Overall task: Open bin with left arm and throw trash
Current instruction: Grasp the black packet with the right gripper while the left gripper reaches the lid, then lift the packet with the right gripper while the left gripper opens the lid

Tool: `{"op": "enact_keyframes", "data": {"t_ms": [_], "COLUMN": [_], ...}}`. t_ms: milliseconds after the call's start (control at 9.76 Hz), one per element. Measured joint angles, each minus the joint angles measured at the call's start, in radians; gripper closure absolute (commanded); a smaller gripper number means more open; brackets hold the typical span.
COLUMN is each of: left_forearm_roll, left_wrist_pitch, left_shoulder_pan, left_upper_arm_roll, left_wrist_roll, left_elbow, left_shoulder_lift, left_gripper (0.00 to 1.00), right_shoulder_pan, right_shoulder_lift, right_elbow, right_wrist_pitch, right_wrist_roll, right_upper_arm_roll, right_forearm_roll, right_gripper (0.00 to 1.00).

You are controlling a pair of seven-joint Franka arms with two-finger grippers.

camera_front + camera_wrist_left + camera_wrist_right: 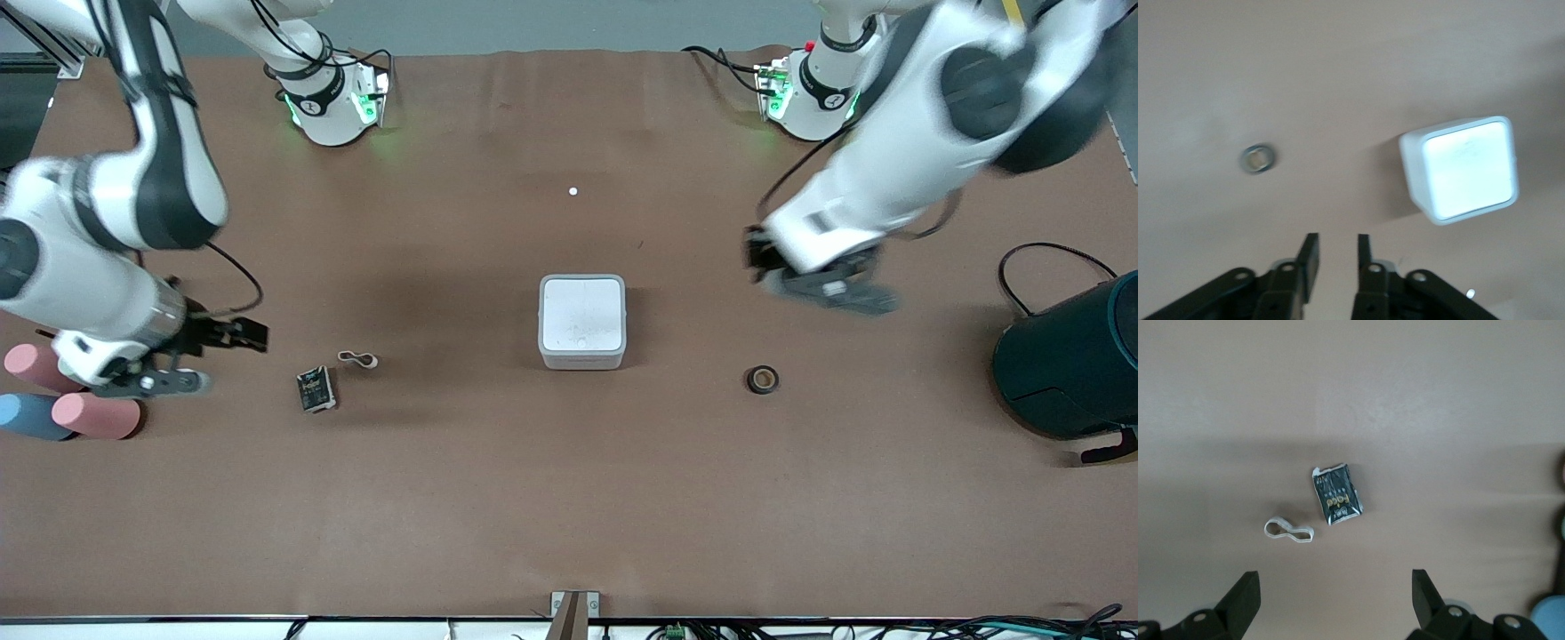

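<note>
The white bin sits mid-table with its flat lid shut; it also shows in the left wrist view. The dark tape roll lies toward the left arm's end. The dark snack wrapper and the white rubber band lie toward the right arm's end. My left gripper hovers over bare table between bin and tape roll, empty, fingers a narrow gap apart. My right gripper is wide open and empty, beside the wrapper.
A large dark teal container with a black cable stands at the left arm's end. Pink and blue cylinders lie at the right arm's end under the right hand. A tiny white dot lies farther from the camera than the bin.
</note>
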State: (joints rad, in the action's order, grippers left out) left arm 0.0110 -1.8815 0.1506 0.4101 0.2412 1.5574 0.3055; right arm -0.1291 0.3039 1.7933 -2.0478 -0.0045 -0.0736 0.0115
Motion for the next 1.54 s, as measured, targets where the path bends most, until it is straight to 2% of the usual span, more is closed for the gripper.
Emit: {"op": "enact_keyframes", "data": {"t_ms": [205,410,717,1127,1229,1434,1536], "left_forearm_roll": [-0.049,-0.099,-0.229,-0.256,-0.269,-0.272,-0.272], "left_wrist_pitch": [-0.211,-0.328,-0.364,-0.442,-0.442,-0.426,-0.358], "left_shoulder_pan": [0.130,0.214,0.267,0.274,0.279,0.278,0.268], "left_upper_arm_roll": [0.000,-0.001,-0.002,-0.007,-0.009,-0.011,-0.011], "left_wrist_roll": [0.051,0.122,0.213,0.267,0.278,0.291,0.294], "left_elbow": [-0.018,-0.065,-0.088,-0.090,-0.090,-0.094,-0.103], "left_shoulder_lift": [0.186,0.322,0.389,0.421,0.420,0.416,0.399], "left_gripper": [1.00,1.00,1.00,1.00,1.00,1.00,1.00], "right_shoulder_pan": [-0.001,-0.006,-0.014,-0.015,-0.015,-0.015,-0.015], "right_shoulder_lift": [0.058,0.119,0.206,0.261,0.273,0.303,0.310], "right_elbow": [0.061,0.076,0.082,0.081,0.081,0.081,0.081], "right_wrist_pitch": [-0.126,-0.199,-0.299,-0.335,-0.352,-0.378,-0.381], "right_wrist_roll": [-0.007,-0.013,-0.027,-0.029,-0.030,-0.030,-0.030], "right_upper_arm_roll": [0.001,0.009,0.014,0.013,0.013,0.013,0.013], "right_forearm_roll": [0.005,0.005,0.006,0.006,0.006,0.006,0.006], "right_gripper": [0.00,0.00,0.00,0.00,0.06,0.43,0.62]}}
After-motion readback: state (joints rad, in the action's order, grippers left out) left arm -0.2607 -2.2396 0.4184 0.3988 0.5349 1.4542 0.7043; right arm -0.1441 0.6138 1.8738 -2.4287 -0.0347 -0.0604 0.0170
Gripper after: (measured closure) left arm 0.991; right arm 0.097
